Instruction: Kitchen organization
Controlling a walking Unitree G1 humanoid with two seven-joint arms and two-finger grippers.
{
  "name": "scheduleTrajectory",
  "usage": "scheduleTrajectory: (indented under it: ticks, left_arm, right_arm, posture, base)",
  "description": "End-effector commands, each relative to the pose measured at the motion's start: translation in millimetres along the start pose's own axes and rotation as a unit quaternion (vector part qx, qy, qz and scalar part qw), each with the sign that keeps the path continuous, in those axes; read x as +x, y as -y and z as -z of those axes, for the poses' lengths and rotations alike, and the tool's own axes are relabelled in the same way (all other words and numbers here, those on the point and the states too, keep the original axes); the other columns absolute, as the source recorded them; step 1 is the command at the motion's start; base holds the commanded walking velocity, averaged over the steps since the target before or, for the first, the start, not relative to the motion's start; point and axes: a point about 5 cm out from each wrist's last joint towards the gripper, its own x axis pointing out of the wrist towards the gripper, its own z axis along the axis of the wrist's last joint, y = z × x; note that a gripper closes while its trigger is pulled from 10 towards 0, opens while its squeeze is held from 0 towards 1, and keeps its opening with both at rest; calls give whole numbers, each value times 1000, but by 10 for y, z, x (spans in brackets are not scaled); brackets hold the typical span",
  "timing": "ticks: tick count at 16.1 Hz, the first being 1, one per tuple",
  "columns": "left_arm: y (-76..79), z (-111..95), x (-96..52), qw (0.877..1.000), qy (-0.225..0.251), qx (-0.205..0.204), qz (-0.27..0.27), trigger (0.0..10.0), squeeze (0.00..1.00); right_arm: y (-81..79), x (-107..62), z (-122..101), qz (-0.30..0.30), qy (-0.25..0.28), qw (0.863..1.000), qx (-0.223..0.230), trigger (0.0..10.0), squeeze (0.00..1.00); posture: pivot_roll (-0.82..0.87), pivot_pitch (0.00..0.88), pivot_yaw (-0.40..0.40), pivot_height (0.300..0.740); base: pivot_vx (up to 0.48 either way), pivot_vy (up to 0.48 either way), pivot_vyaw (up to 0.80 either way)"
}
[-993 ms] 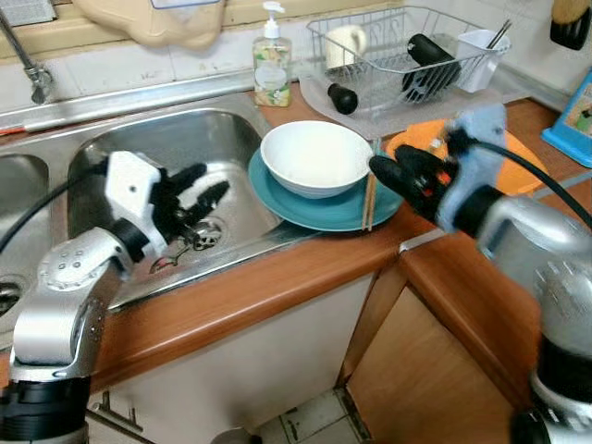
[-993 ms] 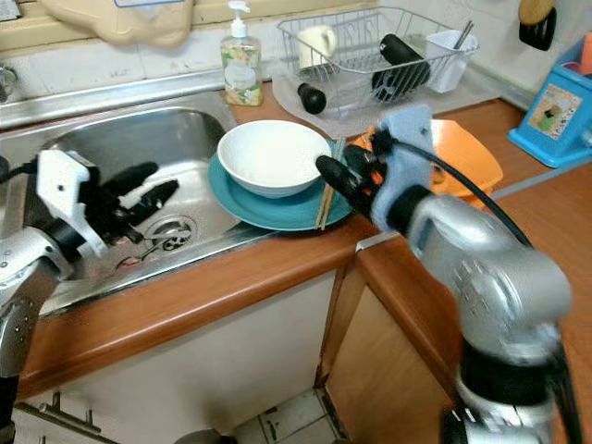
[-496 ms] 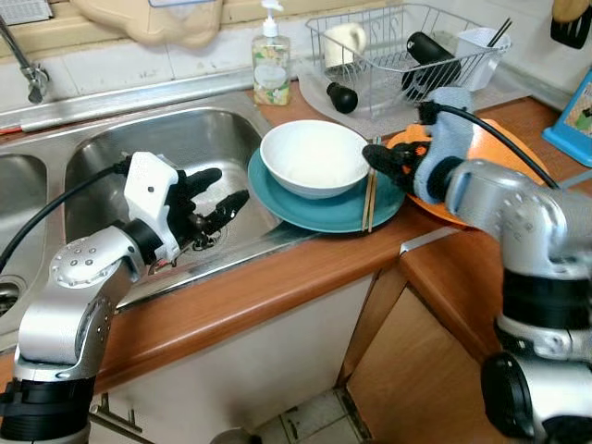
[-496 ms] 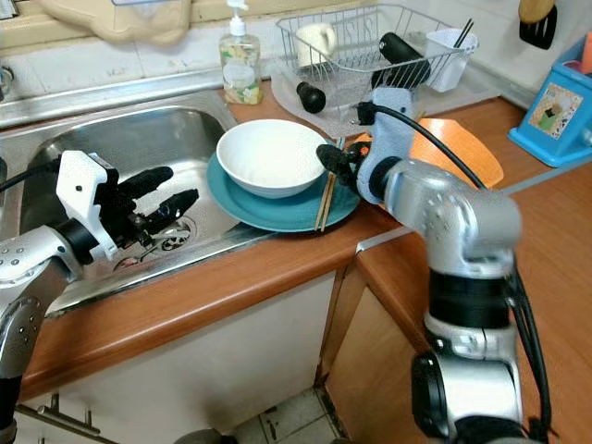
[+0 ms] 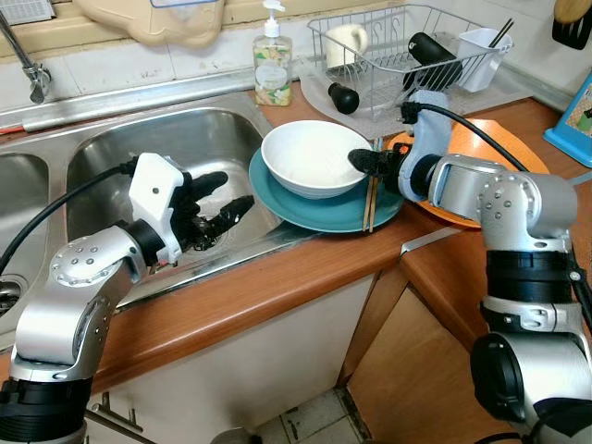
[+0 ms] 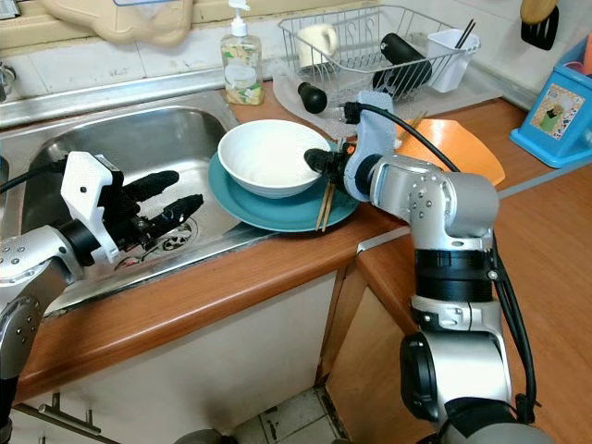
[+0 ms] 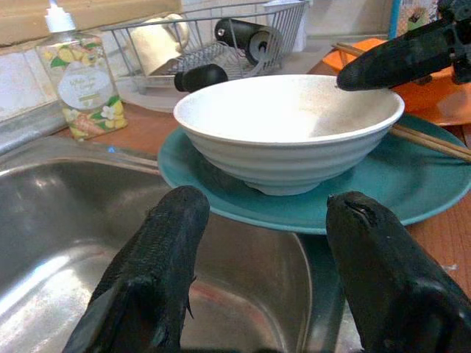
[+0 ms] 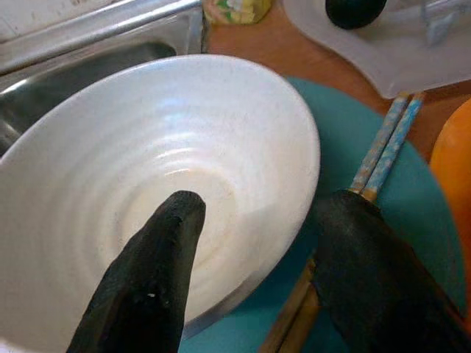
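Note:
A white bowl [image 5: 310,157] sits on a teal plate [image 5: 319,211] on the wooden counter beside the sink. A pair of chopsticks [image 5: 370,196] lies across the plate's right side. My right gripper [image 5: 361,163] is open at the bowl's right rim. In the right wrist view one finger [image 8: 147,272] reaches over the bowl's inside [image 8: 132,162] and the other [image 8: 360,272] stays outside, by the chopsticks [image 8: 383,143]. My left gripper [image 5: 222,199] hangs open over the sink's right part, empty, its fingers [image 7: 154,272] pointing toward the bowl [image 7: 287,125].
An orange plate [image 5: 481,148] lies right of the teal one, under my right forearm. Behind stand a wire dish rack [image 5: 407,55] with a mug and utensils, and a soap bottle [image 5: 272,60]. The steel sink [image 5: 157,139] lies at the left. A blue box [image 6: 553,111] stands at the far right.
My right gripper has moved left, from over the teal plate's right edge to the bowl's right rim. My left gripper has edged right, toward the plate.

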Motion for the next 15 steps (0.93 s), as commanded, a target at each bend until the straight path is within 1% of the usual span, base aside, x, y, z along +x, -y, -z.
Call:
scheduleTrajectory:
  ticks: [1,2,3,5,7,8,9,10,11,15]
  left_arm:
    - [9,-68,12,1000,4,12,8,10000,0]
    - [9,-70,14,1000,3,13,9,10000,0]
    - [7,-72,17,1000,3,15,9,10000,0]
    - [6,-75,25,1000,2,16,10,10000,0]
    - [6,-79,32,1000,3,17,10,10000,0]
    - [6,-81,33,1000,3,18,10,10000,0]
    - [5,-82,33,1000,3,18,9,10000,0]
    - [6,-84,30,1000,3,20,8,10000,0]
    - [3,-88,35,1000,4,20,8,10000,0]
    - [-4,-92,44,1000,3,23,7,10000,0]
  right_arm:
    - [-18,-3,-39,-7,0,1000,7,4745,0]
    - [-18,5,-34,-9,-2,1000,13,4235,0]
    - [-24,11,-30,-14,-2,1000,21,4235,0]
    - [-38,25,-26,-24,-8,999,28,3804,0]
    - [-55,38,-6,-31,-17,999,40,3608,0]
    - [-61,47,10,-31,-22,998,41,3216,0]
    - [-65,51,19,-32,-24,998,43,3098,0]
    - [-80,62,50,-34,-30,998,45,2549,0]
    - [-84,72,64,-34,-34,998,47,2314,0]
    - [-75,81,89,-28,-41,998,49,1961,0]
  posture:
    - [-90,0,31,740]
    - [-89,0,32,740]
    - [-89,0,33,740]
    - [-88,0,33,740]
    - [-88,0,32,740]
    - [-87,0,30,740]
    - [-87,0,30,740]
    - [-87,0,30,740]
    - [-86,0,31,740]
    - [-85,0,34,740]
  base:
    - [0,0,0]
    - [0,0,0]
    - [0,0,0]
    - [0,0,0]
    - [0,0,0]
    - [0,0,0]
    - [0,0,0]
    - [0,0,0]
    - [0,0,0]
    - [0,0,0]
